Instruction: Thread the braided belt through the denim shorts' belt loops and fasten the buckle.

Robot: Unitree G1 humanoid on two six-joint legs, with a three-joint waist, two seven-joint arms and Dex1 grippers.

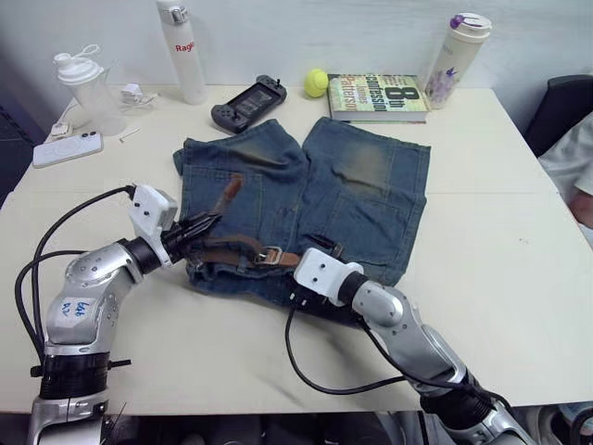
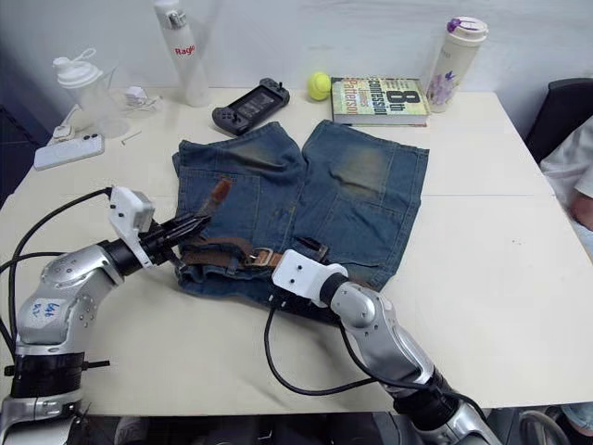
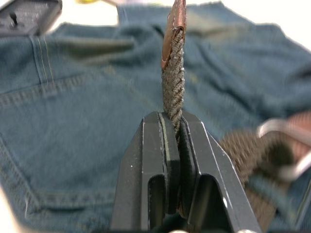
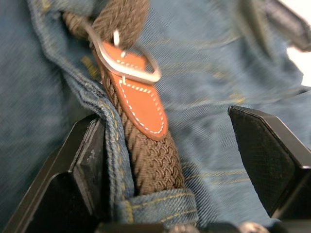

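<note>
- One pair of denim shorts [image 1: 306, 199]
- One braided belt [image 1: 243, 250] with one buckle [image 4: 127, 60]
- Two grippers: left [image 1: 202, 226], right [image 4: 184, 160]
- Three bottles: one shaker [image 1: 85, 88], one tall white [image 1: 182, 48], one flowered [image 1: 456, 57]
- One book [image 1: 378, 96]
- One tennis ball [image 1: 317, 82]
- One game console [image 1: 248, 102]
- One phone [image 1: 67, 148]
- One table [image 1: 500, 232]
</note>
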